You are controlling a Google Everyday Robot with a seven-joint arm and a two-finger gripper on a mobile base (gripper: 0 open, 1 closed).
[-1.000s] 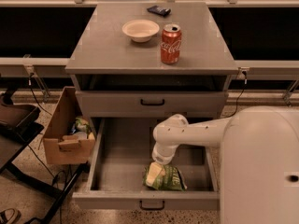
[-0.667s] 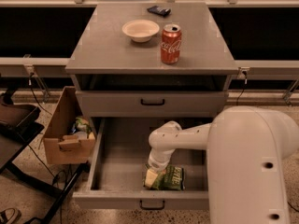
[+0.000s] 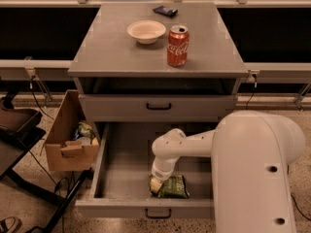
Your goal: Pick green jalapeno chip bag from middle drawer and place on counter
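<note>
My gripper (image 3: 156, 180) is down inside the middle drawer (image 3: 119, 176), which stands pulled out below the counter's front edge. It points straight down from my white arm (image 3: 194, 143), which comes in from the right. Its tip is at the left end of the chip bag (image 3: 175, 187), and my wrist hides that end. I cannot tell whether the gripper is clamped on the bag or only over it.

The bag lies flat on the drawer floor near the drawer's front wall, roughly under the middle of the counter's front edge. The floor to its left is bare grey.

On the counter (image 3: 109, 55), a red can (image 3: 178, 45) stands upright right of centre. A pale bowl (image 3: 146, 31) sits just behind and left of the can, apart from it. A small dark thing (image 3: 165, 10) lies near the back edge; I cannot tell what it is.

The upper drawer (image 3: 126, 108) is shut under the front edge. A cardboard box (image 3: 65, 140) with things in it sits on the floor below the counter's left edge.
</note>
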